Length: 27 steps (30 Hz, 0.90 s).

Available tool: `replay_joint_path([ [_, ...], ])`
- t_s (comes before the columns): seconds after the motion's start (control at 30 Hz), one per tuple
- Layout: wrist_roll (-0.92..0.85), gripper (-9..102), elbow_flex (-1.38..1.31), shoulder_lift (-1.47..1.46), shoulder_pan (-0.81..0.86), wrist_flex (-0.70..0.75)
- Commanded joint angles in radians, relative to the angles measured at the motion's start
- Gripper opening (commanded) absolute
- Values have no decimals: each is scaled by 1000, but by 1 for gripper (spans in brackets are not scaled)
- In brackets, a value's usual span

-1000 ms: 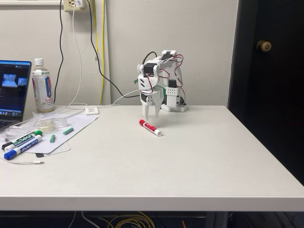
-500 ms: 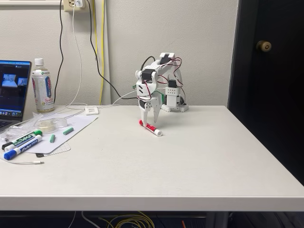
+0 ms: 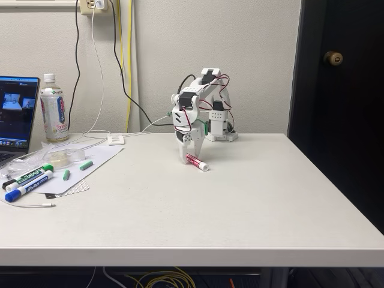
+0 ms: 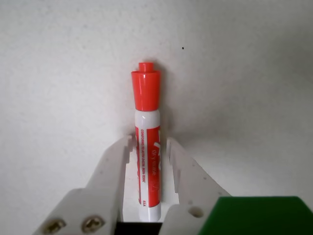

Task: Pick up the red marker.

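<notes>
Surface: white counter (image 3: 240, 204) against a pale wall, dark door at the right of the fixed view.
Red marker (image 4: 147, 147): lying flat on the counter near the arm's base, between the fingers (image 4: 117, 161).
Axis: in the wrist view, runs away from the camera, cap at the far end.
Fingers: apart on both sides of the barrel, not yet grasping the red marker.
Progress: fingers are around the marker; closing and lifting are left.
Aside: other markers (image 3: 27, 180) and a bottle (image 3: 54, 109), well apart at the left.
</notes>
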Motion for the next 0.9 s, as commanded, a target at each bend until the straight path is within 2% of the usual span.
replay_joint_path([
  [0.0, 6, 8, -31, 9, -9, 14],
  [0.4, 6, 2, -6, 38, -25, -5],
  [0.47, 3, 2, 75, 103, -29, -63],
  [0.63, -55, 2, 500, 448, -48, -364],
  [0.87, -37, 2, 568, 612, -89, -319],
])
